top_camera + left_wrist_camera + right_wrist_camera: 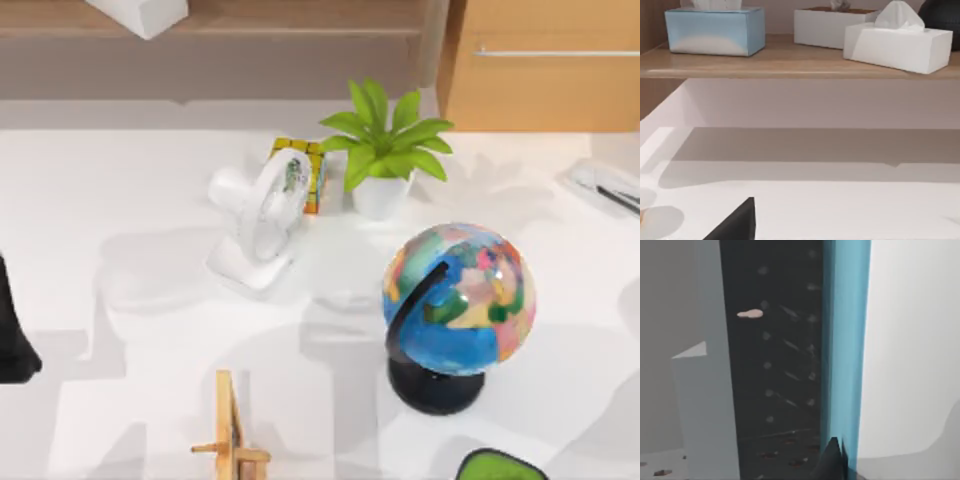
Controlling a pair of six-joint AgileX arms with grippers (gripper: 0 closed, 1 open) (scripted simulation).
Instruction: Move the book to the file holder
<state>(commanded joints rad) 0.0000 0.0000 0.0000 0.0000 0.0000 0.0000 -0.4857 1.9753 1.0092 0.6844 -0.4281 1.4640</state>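
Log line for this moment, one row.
right hand: at book's blue edge, beside dark file holder | left arm: parked, table's left edge | placement: unconfirmed

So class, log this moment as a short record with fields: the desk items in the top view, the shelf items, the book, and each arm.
Desk items: globe, potted plant, white fan, colour cube, small wooden easel
Shelf items: blue tissue box, two white tissue boxes
Book: light-blue book upright against a dark perforated panel, seen from the right wrist
Right gripper: a dark fingertip at the book's edge
Left arm: at the table's left edge
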